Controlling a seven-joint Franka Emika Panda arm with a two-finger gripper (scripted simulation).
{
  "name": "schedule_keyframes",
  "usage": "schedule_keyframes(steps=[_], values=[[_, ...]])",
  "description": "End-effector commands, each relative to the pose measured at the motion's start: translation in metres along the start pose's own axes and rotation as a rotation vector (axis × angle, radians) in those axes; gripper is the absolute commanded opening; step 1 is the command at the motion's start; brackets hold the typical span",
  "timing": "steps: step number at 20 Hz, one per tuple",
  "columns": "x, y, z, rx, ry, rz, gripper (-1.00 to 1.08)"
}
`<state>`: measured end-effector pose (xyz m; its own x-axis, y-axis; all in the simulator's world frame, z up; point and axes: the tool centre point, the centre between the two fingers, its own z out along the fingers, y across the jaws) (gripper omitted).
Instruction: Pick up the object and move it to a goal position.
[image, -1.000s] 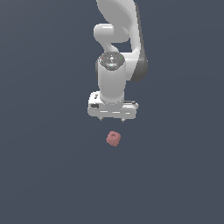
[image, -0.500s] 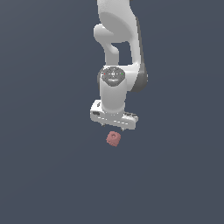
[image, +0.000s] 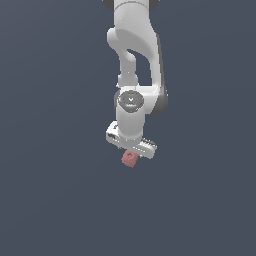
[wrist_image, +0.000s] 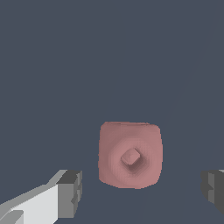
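The object, a small dusty-pink block (image: 129, 158) with a hole on top, lies on the dark grey floor just below the white gripper body in the exterior view. In the wrist view the block (wrist_image: 130, 154) fills the middle, and its hole faces the camera. My gripper (wrist_image: 142, 190) is open. One dark fingertip (wrist_image: 70, 193) stands on one side of the block and the other fingertip (wrist_image: 213, 186) on the other side, both apart from it. In the exterior view the gripper (image: 131, 150) sits right above the block and its fingertips are hard to make out.
The white arm (image: 135, 60) rises from the gripper to the top of the exterior view. The flat dark grey floor (image: 50, 190) spreads on all sides with no other objects in view.
The gripper has come down towards the block and turned a little about its vertical axis. The block has not moved.
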<state>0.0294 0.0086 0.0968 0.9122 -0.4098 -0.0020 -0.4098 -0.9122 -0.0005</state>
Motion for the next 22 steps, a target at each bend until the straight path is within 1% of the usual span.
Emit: schedule_keyframes(steps=[1, 9, 17, 22], values=[[0.001, -0.001, 0.004, 0.0, 0.002, 0.022, 1.0], [0.001, -0.002, 0.01, -0.001, 0.001, 0.028, 1.0], [0.001, -0.001, 0.048, -0.001, 0.002, 0.032, 1.0], [0.002, -0.002, 0.057, -0.001, 0.002, 0.033, 1.0]])
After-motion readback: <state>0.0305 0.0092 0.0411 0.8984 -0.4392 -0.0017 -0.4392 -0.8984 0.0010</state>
